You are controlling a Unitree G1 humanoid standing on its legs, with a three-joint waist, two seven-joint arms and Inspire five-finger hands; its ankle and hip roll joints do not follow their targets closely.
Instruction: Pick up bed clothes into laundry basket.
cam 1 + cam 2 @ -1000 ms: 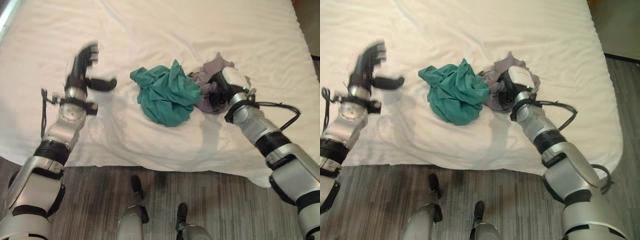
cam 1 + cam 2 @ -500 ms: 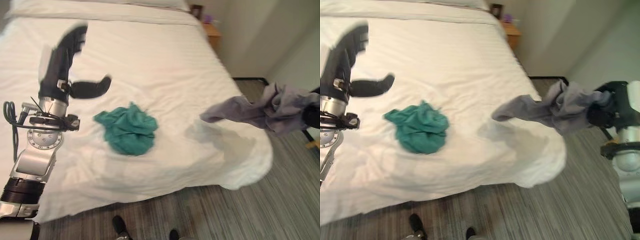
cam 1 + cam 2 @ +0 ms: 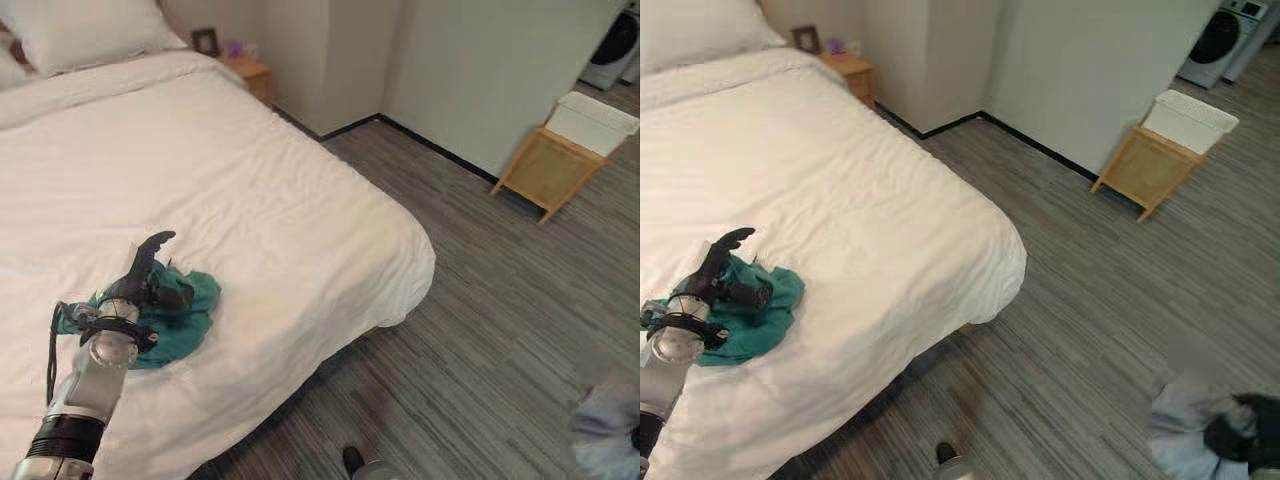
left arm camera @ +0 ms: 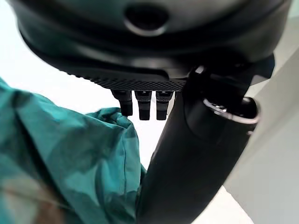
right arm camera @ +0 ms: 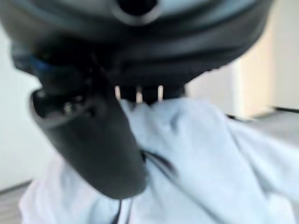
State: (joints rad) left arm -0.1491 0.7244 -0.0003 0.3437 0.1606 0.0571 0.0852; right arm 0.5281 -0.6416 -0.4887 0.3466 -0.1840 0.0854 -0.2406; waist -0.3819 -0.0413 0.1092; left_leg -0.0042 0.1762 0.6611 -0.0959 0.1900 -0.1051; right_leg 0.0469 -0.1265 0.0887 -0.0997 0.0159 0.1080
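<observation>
Left eye view: my left hand [image 3: 150, 283] sits in the lower left of the frame, poised over the teal garment [image 3: 185, 310] on the white bed [image 3: 260, 200]. Its fingers are loose and spread, gripping nothing, placed there, I judge, to take this piece next. The garment is a crumpled heap, rich teal, lying near the bed's lower edge. At the lower right corner a pale grey garment [image 3: 608, 430] hangs above the wooden floor [image 3: 480, 330].

Right eye view: my right hand [image 3: 1240, 437] shows dark at the lower right corner, clenched on the grey garment, which bunches to its left. I judge it is held out over the floor on its way to a basket. A wooden hamper [image 3: 1152, 165] with a white top stands by the wall at the upper right.

Left wrist view: straight fingertips [image 4: 142, 103] and a thumb point past the teal folds without closing on them.

Right wrist view: the thumb and fingers pinch the pale cloth, which is soft, creased and gathered under the palm.
</observation>
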